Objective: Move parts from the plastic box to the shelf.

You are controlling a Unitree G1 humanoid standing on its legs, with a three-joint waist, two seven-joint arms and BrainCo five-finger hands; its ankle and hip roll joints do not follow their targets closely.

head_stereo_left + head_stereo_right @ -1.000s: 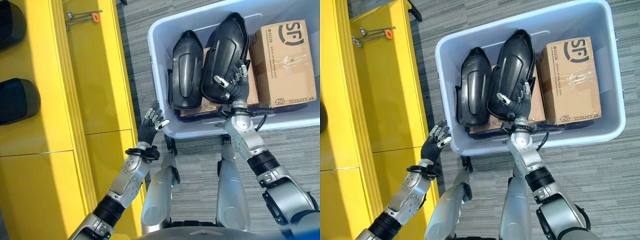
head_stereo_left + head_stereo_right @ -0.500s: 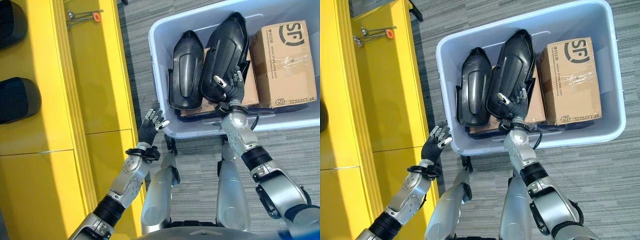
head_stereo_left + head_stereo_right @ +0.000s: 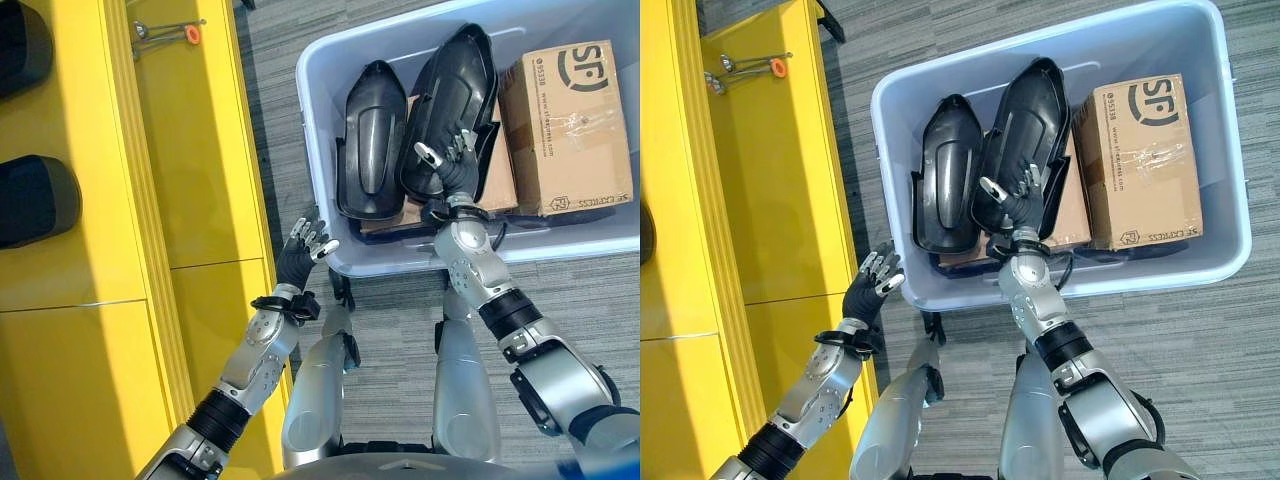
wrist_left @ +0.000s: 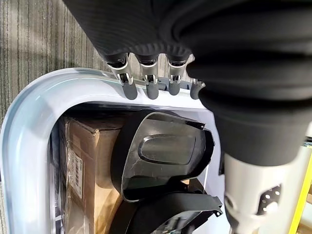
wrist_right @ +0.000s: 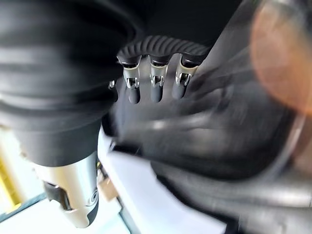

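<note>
A pale blue plastic box (image 3: pixel 312 140) on the floor holds two black moulded parts. The smaller part (image 3: pixel 368 140) lies on the left, and the larger part (image 3: pixel 455 85) leans beside it. My right hand (image 3: pixel 450 165) hovers open over the near end of the larger part, its fingers (image 5: pixel 152 85) straight above the dark surface. Whether they touch it I cannot tell. My left hand (image 3: pixel 300 252) is open just outside the box's near left corner, its fingers (image 4: pixel 148 83) pointing at the rim (image 4: pixel 29 136). The yellow shelf (image 3: pixel 190 150) stands to the left.
A cardboard carton (image 3: pixel 570 125) fills the right side of the box, with flatter cartons under the parts. Two dark parts (image 3: pixel 35 200) rest on the shelf's far left. A metal tool with an orange tip (image 3: pixel 165 32) lies on the shelf at the back. Grey carpet surrounds the box.
My right hand has slid left and a little farther along the near end of the larger black part. The left hand has stayed where it was.
</note>
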